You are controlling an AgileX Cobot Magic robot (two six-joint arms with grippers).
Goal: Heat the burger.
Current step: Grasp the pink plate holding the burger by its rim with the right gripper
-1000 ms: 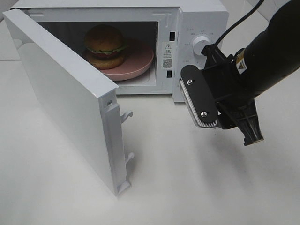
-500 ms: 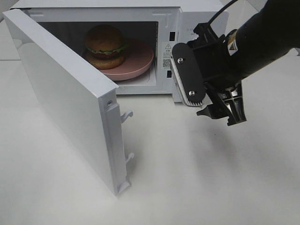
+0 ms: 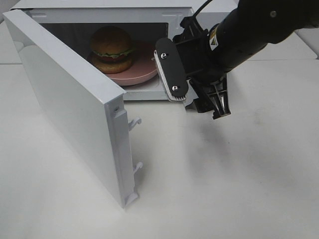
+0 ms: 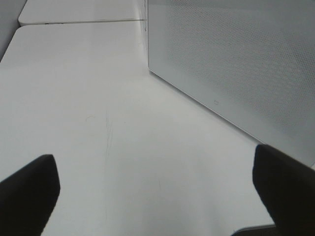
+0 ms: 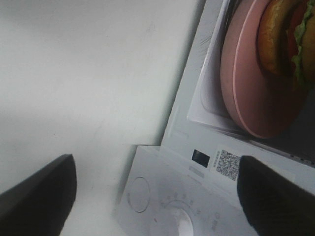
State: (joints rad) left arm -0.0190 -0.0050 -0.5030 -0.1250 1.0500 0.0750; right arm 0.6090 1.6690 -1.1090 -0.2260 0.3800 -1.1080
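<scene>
High view: the burger (image 3: 111,49) sits on the plate (image 3: 147,69) inside the microwave (image 3: 114,11). Its door (image 3: 65,94) swings wide toward 7 o'clock. The right tool (image 3: 195,92) hovers at 3 o'clock of the burger, before the control panel, jaws spread wide and empty.

Left wrist view: the left tool (image 4: 155,196) gapes fully over the desk (image 4: 74,98), beside the microwave's door, holding nothing.

Right wrist view: nothing lies between the fingers; the knob (image 5: 178,222) shows ahead.

Loading looks done. Shutting the door and starting the heat remain.
</scene>
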